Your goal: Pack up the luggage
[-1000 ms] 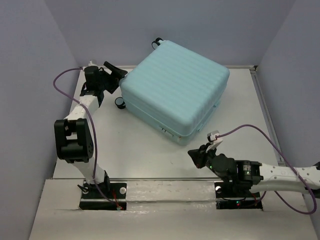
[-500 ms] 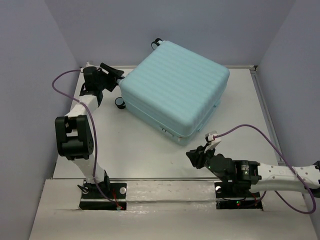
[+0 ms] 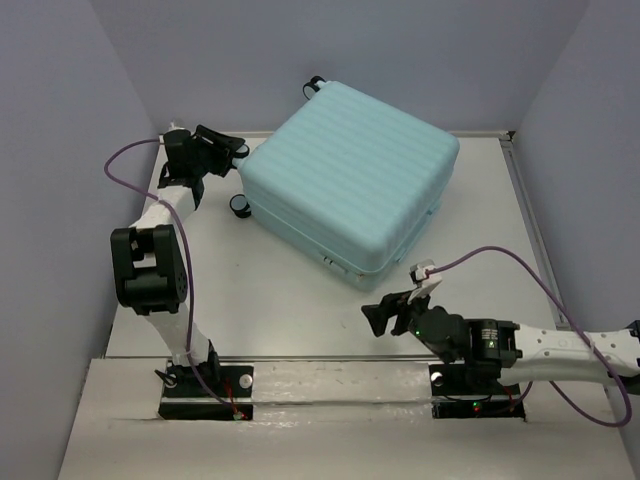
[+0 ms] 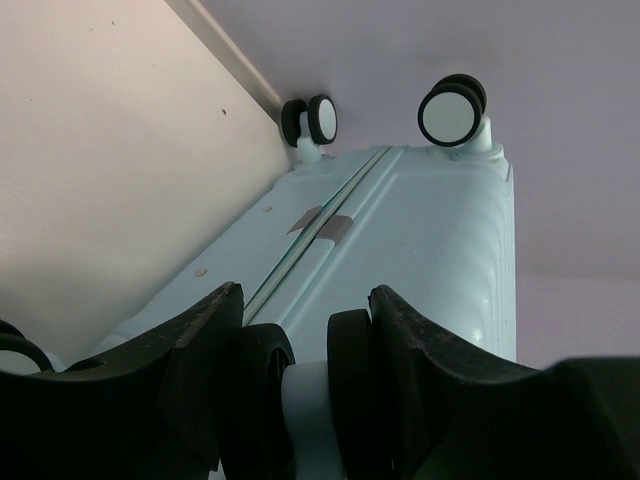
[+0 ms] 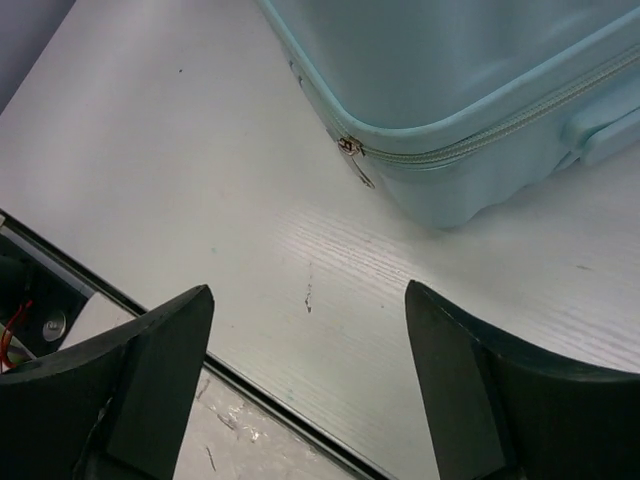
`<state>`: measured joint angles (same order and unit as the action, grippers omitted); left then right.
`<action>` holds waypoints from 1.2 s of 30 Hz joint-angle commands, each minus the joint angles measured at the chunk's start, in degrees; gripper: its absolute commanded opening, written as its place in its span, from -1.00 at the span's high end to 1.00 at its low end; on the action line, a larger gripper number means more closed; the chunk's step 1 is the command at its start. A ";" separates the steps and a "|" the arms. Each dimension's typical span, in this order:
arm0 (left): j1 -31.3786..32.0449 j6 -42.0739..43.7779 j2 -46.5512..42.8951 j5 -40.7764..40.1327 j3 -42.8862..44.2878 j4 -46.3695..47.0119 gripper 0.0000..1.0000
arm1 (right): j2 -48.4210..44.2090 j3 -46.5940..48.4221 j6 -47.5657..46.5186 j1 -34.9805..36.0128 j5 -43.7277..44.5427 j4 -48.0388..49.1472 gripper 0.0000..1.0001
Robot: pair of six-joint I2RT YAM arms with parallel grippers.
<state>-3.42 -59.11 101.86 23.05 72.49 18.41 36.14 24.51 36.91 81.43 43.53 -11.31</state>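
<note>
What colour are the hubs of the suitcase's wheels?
White, inside black tyres, on the wheels of the pale mint-blue suitcase; the left wrist view shows it best.

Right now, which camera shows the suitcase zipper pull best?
The right wrist view: the metal zipper pull sits sharp at the luggage corner. The top view shows it tiny; the left wrist view shows only wheels and seam.

Soft even light fills the scene, the suitcase (image 3: 350, 180) throws only a faint shadow, and near black fingers (image 4: 180, 400) look blurred.
</note>
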 commanded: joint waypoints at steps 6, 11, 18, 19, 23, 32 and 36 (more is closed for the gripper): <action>0.35 0.05 -3.86 3.41 -1.10 6.90 0.89 | 3.76 5.89 -2.71 -13.63 -2.29 -1.70 -0.74; -0.71 2.15 -10.18 1.83 -9.19 11.11 0.89 | 4.73 7.92 -8.42 -29.72 -13.55 2.95 -0.21; -0.97 5.32 -23.88 -3.52 -23.42 14.98 0.89 | 12.54 11.70 -14.39 -41.15 -26.63 9.97 0.48; -0.97 5.93 -25.12 -4.06 -24.66 14.90 0.89 | 14.90 11.70 -14.93 -42.39 -28.74 10.86 0.49; -0.97 6.03 -33.38 -5.12 -31.25 14.46 0.88 | 21.42 13.63 -16.25 -48.90 -42.80 17.98 0.60; -0.80 7.61 -62.91 -7.13 -48.58 3.92 0.88 | 32.68 28.65 -20.29 -54.18 -58.12 19.06 0.24; -0.89 9.71 -68.81 -7.76 -47.18 -0.22 0.88 | 23.49 24.12 -19.34 -54.18 -56.54 12.30 -0.26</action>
<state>-7.33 -59.00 37.65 2.68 24.10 19.90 68.99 47.07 13.43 23.44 2.50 -4.75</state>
